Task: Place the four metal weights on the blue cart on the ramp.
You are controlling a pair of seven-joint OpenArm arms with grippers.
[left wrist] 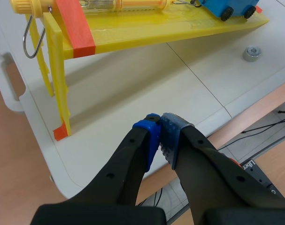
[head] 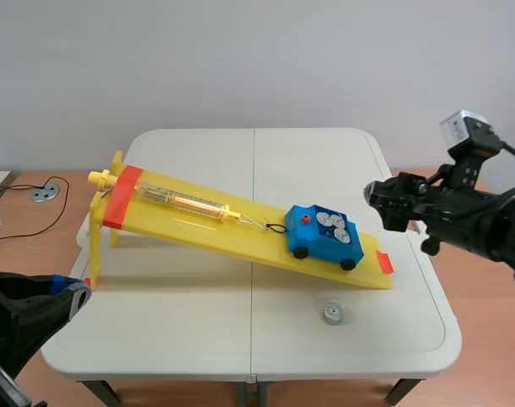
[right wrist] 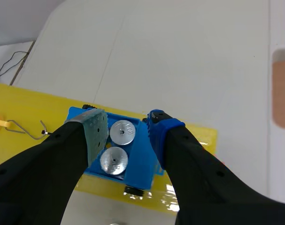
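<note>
A blue cart [head: 323, 235] sits low on the yellow ramp [head: 240, 227], hooked to a yellow spring scale [head: 185, 202]. Three round metal weights [head: 328, 222] lie in the cart. One more weight [head: 333, 313] rests on the table in front of the ramp's lower end. My right gripper [head: 376, 199] hovers open, above and to the right of the cart. In the right wrist view the cart [right wrist: 140, 164] and two of its weights [right wrist: 122, 132] show below between the open fingers [right wrist: 96, 129], which hold nothing. My left gripper [left wrist: 160, 136] is shut on nothing near the table's front left corner, far from the loose weight [left wrist: 251, 53].
The ramp stands on thin yellow legs [left wrist: 60, 93] at its raised left end, with orange tape bands [head: 121, 197]. A metal ring [left wrist: 26, 35] hangs at that end. A grey disc with a cable [head: 43, 193] lies on the wooden surface left of the table.
</note>
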